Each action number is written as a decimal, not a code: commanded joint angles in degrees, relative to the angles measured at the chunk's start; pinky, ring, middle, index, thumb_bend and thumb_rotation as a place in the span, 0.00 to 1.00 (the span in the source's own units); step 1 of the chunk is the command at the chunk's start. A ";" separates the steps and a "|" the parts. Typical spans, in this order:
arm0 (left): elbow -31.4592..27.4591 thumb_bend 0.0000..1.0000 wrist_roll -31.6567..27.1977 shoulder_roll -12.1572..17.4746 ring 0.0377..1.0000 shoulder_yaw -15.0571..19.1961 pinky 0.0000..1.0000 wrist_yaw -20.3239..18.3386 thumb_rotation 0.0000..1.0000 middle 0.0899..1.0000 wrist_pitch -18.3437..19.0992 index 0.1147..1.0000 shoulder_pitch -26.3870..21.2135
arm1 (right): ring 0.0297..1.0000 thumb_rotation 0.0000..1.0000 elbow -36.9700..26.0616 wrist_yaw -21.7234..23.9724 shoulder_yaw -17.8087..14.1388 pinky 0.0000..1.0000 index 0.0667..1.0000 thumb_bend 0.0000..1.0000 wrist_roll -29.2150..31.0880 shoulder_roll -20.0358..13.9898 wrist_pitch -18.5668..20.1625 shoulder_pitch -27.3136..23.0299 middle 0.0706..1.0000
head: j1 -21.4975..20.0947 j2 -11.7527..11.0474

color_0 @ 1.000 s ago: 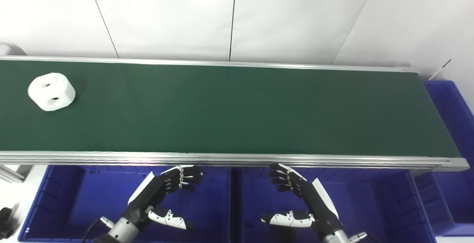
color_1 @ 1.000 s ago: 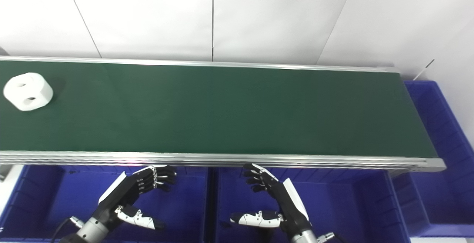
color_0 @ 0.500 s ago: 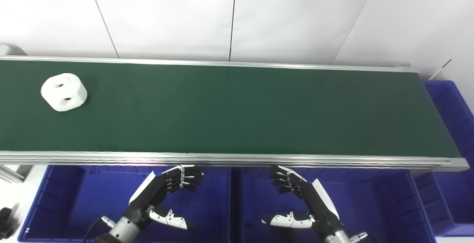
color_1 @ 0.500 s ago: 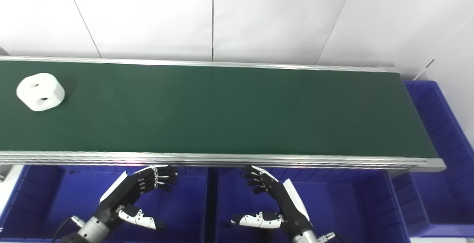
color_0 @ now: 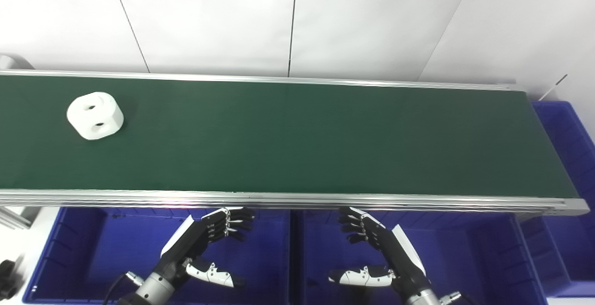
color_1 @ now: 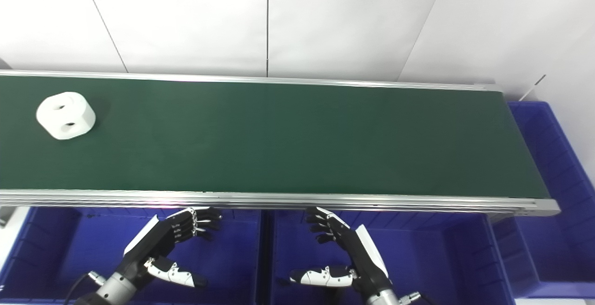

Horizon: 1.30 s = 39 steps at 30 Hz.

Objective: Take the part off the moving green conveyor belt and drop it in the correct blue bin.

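Black fingers, curled a little but apart and pinching nothing, tip both hands. The left hand [color_0: 204, 244] and right hand [color_0: 379, 254] hover over the blue bins below the near rail, thumbs stretched toward each other, and neither has shifted over the last second. The left hand is above the left bin [color_0: 74, 254], the right above the middle bin [color_0: 465, 249]; a third bin [color_0: 565, 133] stands past the belt's right end.

What has changed is the part [color_0: 95, 115]: it has ridden rightward along the belt [color_0: 325, 137], from close to the left edge of view to a spot still well left of both hands. The pick has not begun. The hands look to be waiting for it to come within reach, and the left one is nearer its path.

The part is a white, rounded block, squat, with two small dark holes in its top face. It lies on the far half of the belt.
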 commanded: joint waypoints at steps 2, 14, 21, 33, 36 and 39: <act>-0.21 0.91 -1.50 -0.34 0.72 0.68 0.64 0.34 0.15 0.76 -2.58 0.72 -0.20 | 0.77 0.23 -0.38 -0.31 0.07 0.70 0.83 0.89 0.45 -0.11 -4.30 -0.38 0.79 | 0.82 -0.66; -2.54 0.90 -3.28 -1.89 0.72 0.70 0.64 -0.43 0.17 0.76 -3.36 0.72 2.06 | 0.76 0.21 4.32 0.01 -0.58 0.70 0.83 0.86 2.58 -1.27 -10.40 -0.24 0.79 | 13.28 -7.84; -11.50 0.91 1.13 -3.47 0.68 1.37 0.64 1.90 0.22 0.69 -3.39 0.67 3.05 | 0.75 0.18 6.76 -0.69 -0.59 0.68 0.83 0.86 1.50 -1.07 -10.75 -1.02 0.78 | 15.10 -11.07; -19.79 0.88 1.79 0.28 0.71 5.59 0.67 2.34 0.23 0.74 -3.38 0.70 0.05 | 0.74 0.19 9.38 -1.91 -0.06 0.65 0.82 0.87 0.11 0.35 -12.59 -2.32 0.77 | 13.11 -12.75; -21.52 0.86 -1.44 1.93 0.74 6.80 0.69 1.03 0.15 0.76 -3.38 0.71 -1.34 | 0.73 0.18 10.14 -2.09 -0.07 0.64 0.82 0.88 -0.06 0.53 -13.43 -2.68 0.77 | 12.87 -13.07; -22.75 0.86 -2.05 2.52 0.74 7.63 0.69 1.20 0.13 0.76 -3.36 0.72 -2.19 | 0.73 0.18 11.05 -2.33 -0.06 0.63 0.82 0.88 -0.06 0.77 -14.39 -2.97 0.76 | 12.62 -13.72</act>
